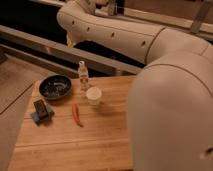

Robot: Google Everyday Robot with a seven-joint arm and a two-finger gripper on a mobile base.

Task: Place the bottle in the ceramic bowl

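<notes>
Upper left of centre, the gripper (71, 41) hangs from the end of the cream arm (115, 30), well above the wooden table (107, 145). It stands spread and released, with nothing between its jaws, and it is apart from every object below. Below it and slightly right, the bottle (83, 75) stands upright on the table's far edge, outside the ceramic bowl (55, 86) and just beside its right rim; whether the two touch cannot be told. The bowl rests at the table's upper left, its pale-speckled interior showing. A white cup (93, 95) stands just below and right of the bottle. A red chilli (76, 114) lies lengthwise near mid-table, below the gap between bowl and cup. At the left edge, a small dark block (40, 107) sits on a grey-blue base. The robot's body (172, 115) fills the right of the frame, covering the table's right side.
</notes>
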